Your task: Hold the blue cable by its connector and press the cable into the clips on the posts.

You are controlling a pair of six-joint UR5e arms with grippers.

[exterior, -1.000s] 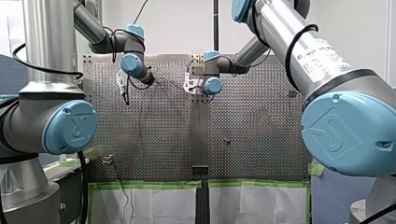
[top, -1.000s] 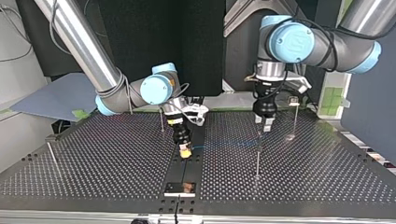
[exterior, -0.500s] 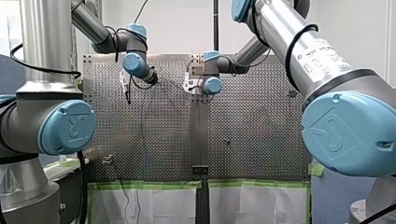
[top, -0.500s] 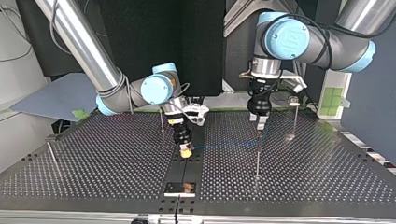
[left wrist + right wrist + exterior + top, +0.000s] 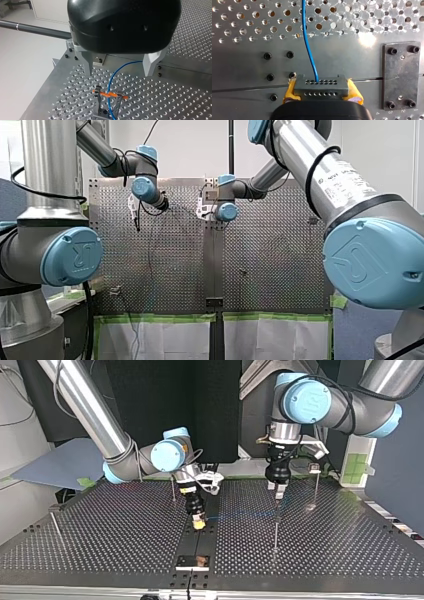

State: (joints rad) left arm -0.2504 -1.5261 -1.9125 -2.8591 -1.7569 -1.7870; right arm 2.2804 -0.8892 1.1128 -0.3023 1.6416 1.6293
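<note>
The right gripper [image 5: 322, 91] clamps yellow pads [image 5: 355, 93] on the blue cable's [image 5: 308, 45] grey connector [image 5: 321, 86]. The left gripper [image 5: 118, 72] is spread wide above the clip post [image 5: 108, 102], gripping nothing. The arm label [image 5: 340, 180], at the front view's upper right, is illegible.

Blue cable [image 5: 308, 45], grey connector [image 5: 321, 86], yellow pads [image 5: 290, 90], apparently orange-banded clip [image 5: 118, 102].
</note>
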